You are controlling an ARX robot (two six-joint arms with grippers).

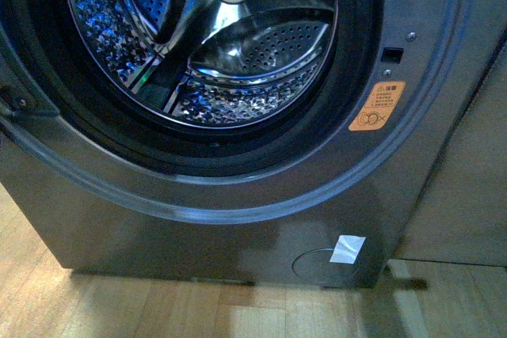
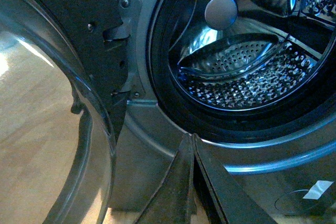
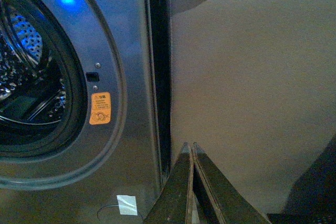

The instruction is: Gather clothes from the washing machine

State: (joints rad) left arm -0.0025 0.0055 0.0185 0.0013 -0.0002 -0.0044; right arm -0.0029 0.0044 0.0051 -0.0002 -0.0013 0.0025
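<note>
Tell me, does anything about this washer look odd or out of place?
Mostly no. The door is open and the drum shows no clothes in the visible part. One small oddity: a white tag sits crooked, low on the washer's front.

Your washing machine (image 1: 238, 227) stands grey, porthole open. Perforated steel drum (image 1: 238, 77) shines inside. You see no clothes in it.
</note>
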